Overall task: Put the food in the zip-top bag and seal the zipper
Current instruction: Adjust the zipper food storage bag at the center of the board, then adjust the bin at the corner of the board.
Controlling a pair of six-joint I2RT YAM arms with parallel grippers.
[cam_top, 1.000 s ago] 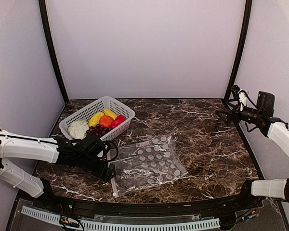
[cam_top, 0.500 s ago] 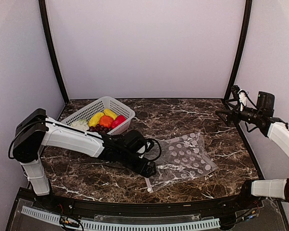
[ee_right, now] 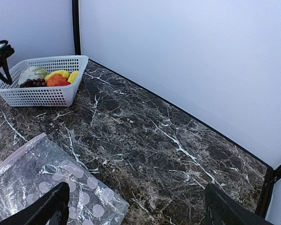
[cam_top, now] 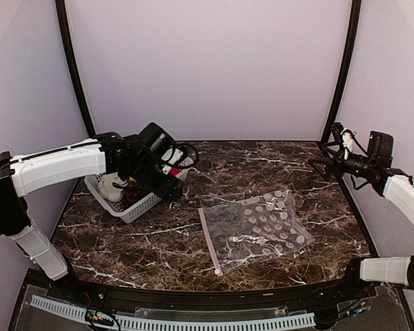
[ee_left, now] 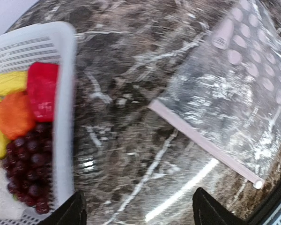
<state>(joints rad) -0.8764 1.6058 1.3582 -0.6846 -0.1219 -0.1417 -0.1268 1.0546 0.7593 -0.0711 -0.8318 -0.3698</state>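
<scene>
The zip-top bag [cam_top: 259,224] lies flat on the marble, right of centre, with its zipper [cam_top: 208,241] along its left edge. The food sits in the white mesh basket [cam_top: 127,207]: grapes [ee_left: 30,164], a red piece [ee_left: 42,91], an orange piece [ee_left: 14,115], yellow pieces [ee_left: 7,82] and a whitish cabbage [cam_top: 112,185]. My left gripper [cam_top: 171,187] hangs open and empty at the basket's right rim, apart from the bag. In the left wrist view the bag [ee_left: 234,89] and zipper [ee_left: 206,145] lie to the right. My right gripper [cam_top: 328,158] is open and empty, raised at the far right.
The right wrist view shows the basket [ee_right: 42,91] at far left and a corner of the bag [ee_right: 51,183] below. Pale walls with black corner posts [cam_top: 341,69] enclose the table. The left arm covers much of the basket from above.
My left gripper dragged the bag to the right, let go of it, and swung back left and up to the basket. The right arm has not moved.
</scene>
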